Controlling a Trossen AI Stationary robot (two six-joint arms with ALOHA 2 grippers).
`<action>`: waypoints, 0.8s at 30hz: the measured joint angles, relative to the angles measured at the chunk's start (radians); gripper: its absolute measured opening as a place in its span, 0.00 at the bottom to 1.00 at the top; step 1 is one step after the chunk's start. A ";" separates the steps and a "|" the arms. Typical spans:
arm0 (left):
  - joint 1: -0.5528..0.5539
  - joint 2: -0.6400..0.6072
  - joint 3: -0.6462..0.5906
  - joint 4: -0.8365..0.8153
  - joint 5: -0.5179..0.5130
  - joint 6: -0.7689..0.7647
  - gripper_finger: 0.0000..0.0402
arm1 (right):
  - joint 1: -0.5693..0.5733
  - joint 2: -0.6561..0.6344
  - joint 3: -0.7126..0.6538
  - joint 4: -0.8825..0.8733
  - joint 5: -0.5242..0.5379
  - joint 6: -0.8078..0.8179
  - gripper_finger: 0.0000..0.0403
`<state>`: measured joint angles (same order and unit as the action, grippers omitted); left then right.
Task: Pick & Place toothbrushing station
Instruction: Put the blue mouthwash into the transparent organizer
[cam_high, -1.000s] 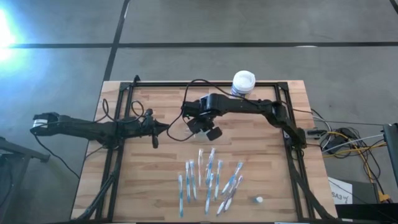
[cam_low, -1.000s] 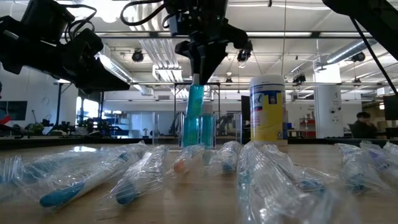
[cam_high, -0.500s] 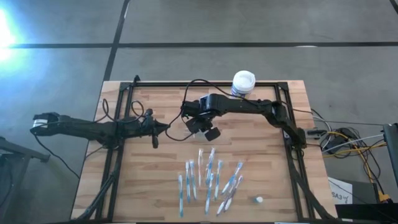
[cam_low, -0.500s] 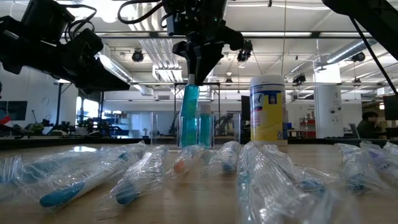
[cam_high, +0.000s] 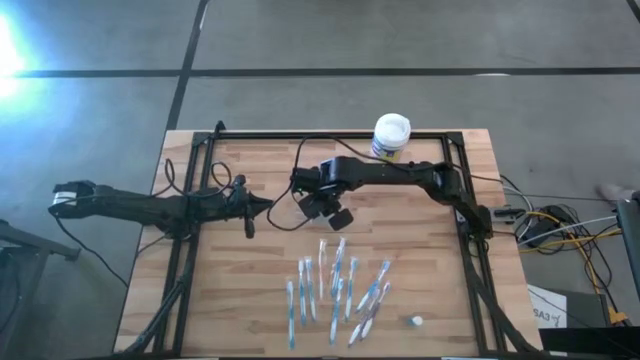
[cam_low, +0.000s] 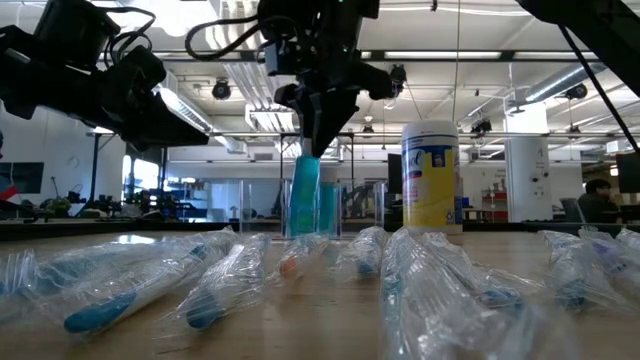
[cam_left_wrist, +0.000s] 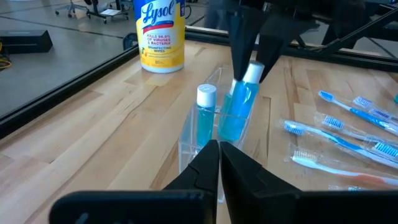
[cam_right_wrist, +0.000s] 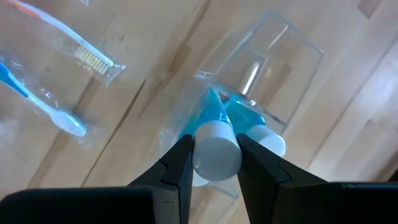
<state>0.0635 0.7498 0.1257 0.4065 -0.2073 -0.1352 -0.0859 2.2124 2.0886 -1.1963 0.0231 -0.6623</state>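
Pinching a blue tube (cam_right_wrist: 214, 115) by its white cap in the right gripper (cam_right_wrist: 216, 146), sinking it lower than a second ago into the clear toothbrushing station (cam_right_wrist: 292, 56) directly beneath, likely near release, left gripper (cam_left_wrist: 219, 155) clenched empty well aside

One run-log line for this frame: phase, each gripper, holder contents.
phase: placing | right gripper: shut on blue tube, over clear holder | left gripper: shut, empty, waiting near holder | holder: two other blue tubes inside

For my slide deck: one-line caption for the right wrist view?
Right claw grips a white-capped blue tube over the clear holder, wrapped toothbrushes alongside.
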 joint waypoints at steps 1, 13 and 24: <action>0.000 0.000 0.000 0.000 0.000 0.000 0.05 | -0.001 0.000 -0.006 0.008 0.000 -0.001 0.22; 0.000 0.000 0.000 0.000 0.000 0.000 0.05 | -0.015 0.000 -0.033 0.040 0.000 0.005 0.23; 0.000 0.000 0.000 0.000 0.000 0.001 0.06 | -0.022 0.000 -0.045 0.077 -0.005 0.001 0.23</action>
<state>0.0635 0.7498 0.1257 0.4068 -0.2073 -0.1346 -0.1081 2.2124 2.0434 -1.1192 0.0182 -0.6617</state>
